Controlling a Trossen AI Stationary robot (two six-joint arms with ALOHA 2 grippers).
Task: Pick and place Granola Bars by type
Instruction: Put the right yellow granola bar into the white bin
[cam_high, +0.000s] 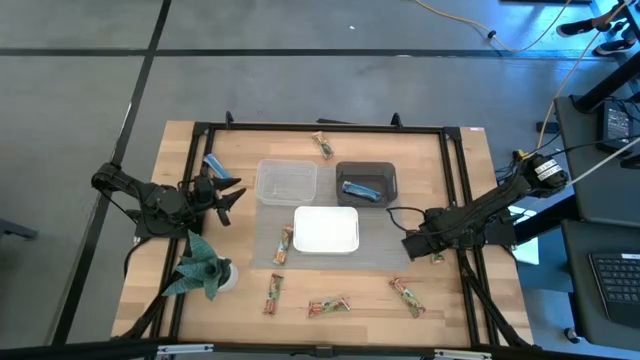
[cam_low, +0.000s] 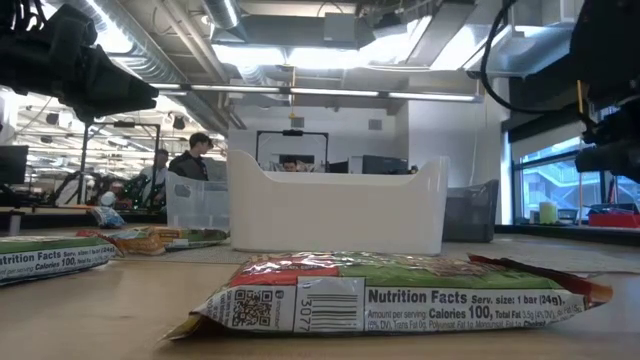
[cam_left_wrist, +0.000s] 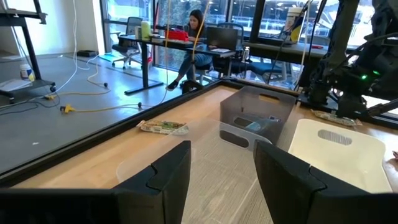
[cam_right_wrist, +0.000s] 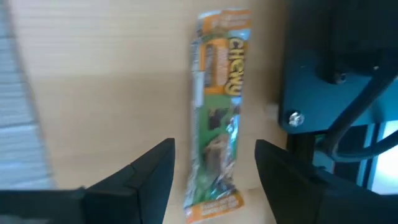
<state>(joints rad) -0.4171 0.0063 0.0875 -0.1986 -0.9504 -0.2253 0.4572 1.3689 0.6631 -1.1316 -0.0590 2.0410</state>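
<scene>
- the right gripper (cam_right_wrist: 214, 171) hangs open and wide over a tan/orange and green granola bar (cam_right_wrist: 217, 106) by the table's right edge, fingers on either side of the bar and holding nothing; whether they touch the bar or the wood, i cannot tell.
- in the wrist view that bar's long axis runs straight away from the gripper, between the fingers.
- the other tan bars lie scattered: one near the far edge (cam_high: 322, 146), one just left of the white tub (cam_high: 283, 245), three along the near side (cam_high: 273, 294) (cam_high: 328, 306) (cam_high: 406, 296), each pointing its own way.
- a blue bar (cam_high: 360, 190) lies inside the dark tub (cam_high: 385, 170), long axis roughly across the table; another blue bar (cam_high: 214, 165) lies near the left gripper (cam_high: 228, 195).
- the left gripper sits over the table's left side, fingers apart and empty, aimed toward the clear tub (cam_high: 286, 182).
- the white tub (cam_high: 326, 229) stands in the middle, in front of the other two.
</scene>
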